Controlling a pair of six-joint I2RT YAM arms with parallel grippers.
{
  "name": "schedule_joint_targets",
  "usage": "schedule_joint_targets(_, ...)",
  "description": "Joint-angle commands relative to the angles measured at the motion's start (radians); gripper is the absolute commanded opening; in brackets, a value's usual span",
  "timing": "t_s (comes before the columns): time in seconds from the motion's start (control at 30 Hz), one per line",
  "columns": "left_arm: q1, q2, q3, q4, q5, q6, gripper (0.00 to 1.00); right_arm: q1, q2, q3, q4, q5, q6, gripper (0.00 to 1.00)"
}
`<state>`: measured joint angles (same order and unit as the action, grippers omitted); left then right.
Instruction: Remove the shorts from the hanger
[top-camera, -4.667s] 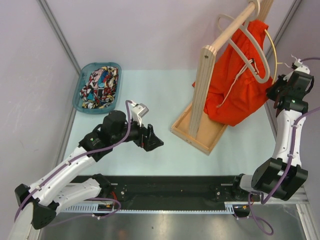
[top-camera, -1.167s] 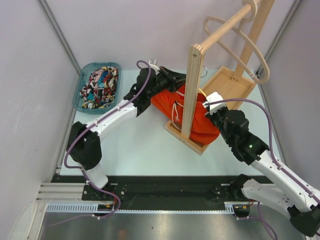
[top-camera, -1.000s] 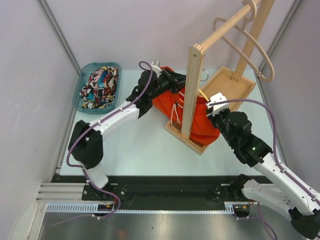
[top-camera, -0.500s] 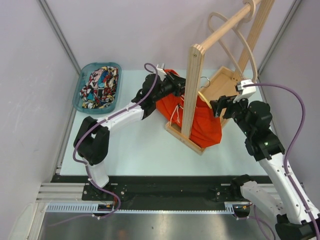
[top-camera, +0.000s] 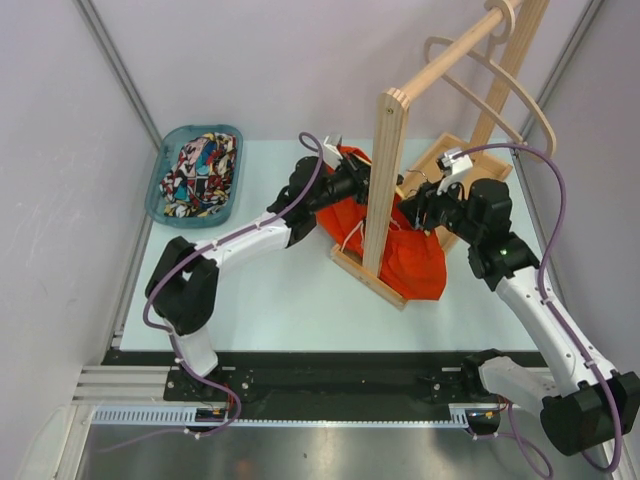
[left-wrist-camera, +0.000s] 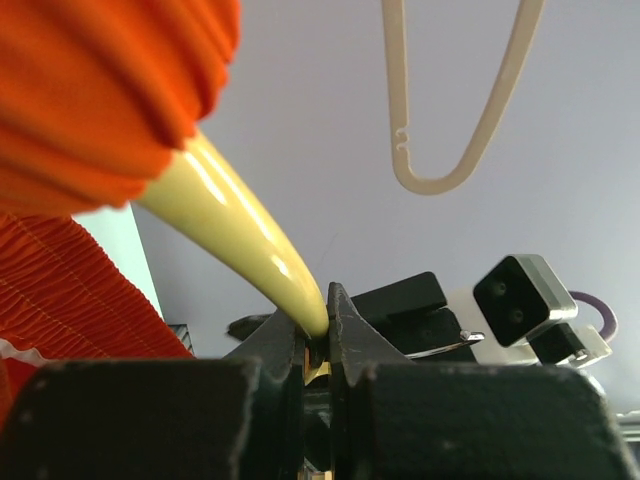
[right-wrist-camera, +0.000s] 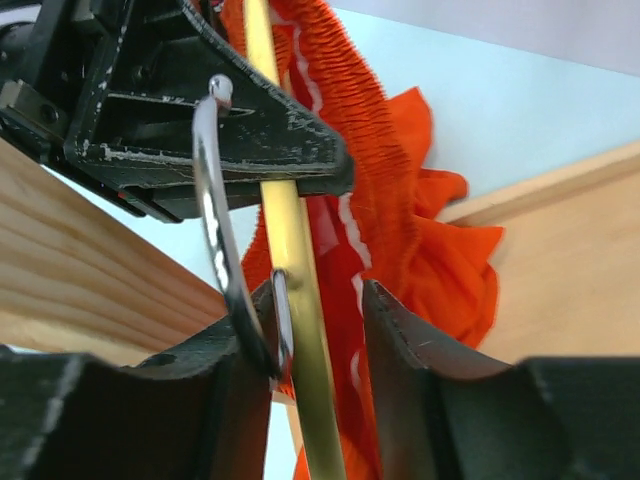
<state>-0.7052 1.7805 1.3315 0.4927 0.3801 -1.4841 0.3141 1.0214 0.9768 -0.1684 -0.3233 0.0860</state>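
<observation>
The orange-red shorts lie bunched over the rack's base, still threaded on a pale yellow hanger. My left gripper is shut on that hanger's arm, close to the upright post. My right gripper stands open around the hanger's bar. Its left finger touches the metal hook, and a gap shows on the other side. Orange fabric hangs behind the bar. The comic-print shorts lie in the teal basket at the far left.
The wooden rack's base tray lies between both arms, and its rail slants up to the back right. One empty hanger hangs on the rail; it dangles above my left gripper. Grey walls close in on both sides.
The orange shorts and hanger came off the rail down to the rack's base. In the last second my right gripper swung up to the hanger's hook and its jaws narrowed.
</observation>
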Motion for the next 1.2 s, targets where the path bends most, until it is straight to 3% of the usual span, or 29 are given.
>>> schedule_joint_targets(0.0,-0.005,-0.095,0.008,0.116,0.036,-0.024,0.0,0.051,0.029,0.028,0.093,0.001,-0.011,0.41)
schedule_joint_targets(0.1,-0.005,-0.098,0.015,0.124,0.049,-0.025,0.0,0.08,0.043,0.028,0.109,0.016,-0.057,0.34)
schedule_joint_targets(0.2,0.007,-0.098,0.009,0.121,0.083,-0.019,0.01,0.12,0.039,0.03,0.122,0.085,-0.118,0.17)
schedule_joint_targets(0.33,0.049,-0.118,-0.057,0.156,0.126,0.004,0.25,0.129,0.017,0.026,0.144,0.13,-0.175,0.0)
schedule_joint_targets(0.37,0.068,-0.125,-0.07,0.159,0.134,0.019,0.36,0.126,0.019,0.028,0.145,0.132,-0.196,0.0)
schedule_joint_targets(0.43,0.088,-0.156,-0.089,0.135,0.167,0.088,0.44,0.12,0.02,0.028,0.139,0.122,-0.215,0.0)
schedule_joint_targets(0.53,0.14,-0.208,-0.074,0.002,0.212,0.24,0.49,0.114,0.022,0.028,0.122,0.113,-0.229,0.0)
schedule_joint_targets(0.57,0.166,-0.223,-0.071,-0.09,0.213,0.286,0.61,0.108,0.023,0.028,0.119,0.112,-0.23,0.0)
schedule_joint_targets(0.63,0.19,-0.266,-0.029,-0.211,0.203,0.453,0.7,0.105,0.022,0.026,0.118,0.107,-0.235,0.0)
schedule_joint_targets(0.67,0.202,-0.273,-0.002,-0.367,0.163,0.588,0.74,0.102,0.02,0.026,0.119,0.105,-0.233,0.0)
schedule_joint_targets(0.77,0.204,-0.262,0.138,-0.646,0.054,0.819,0.75,0.103,0.017,0.028,0.127,0.087,-0.23,0.0)
schedule_joint_targets(0.87,0.204,-0.237,0.242,-0.806,-0.059,0.947,0.72,0.1,0.011,0.028,0.136,0.075,-0.221,0.0)
schedule_joint_targets(1.03,0.187,-0.191,0.363,-0.911,-0.179,1.068,0.71,0.103,-0.007,0.028,0.13,0.064,-0.21,0.0)
schedule_joint_targets(1.17,0.15,-0.13,0.5,-1.029,-0.28,1.179,0.6,0.1,-0.024,0.028,0.115,0.064,-0.209,0.0)
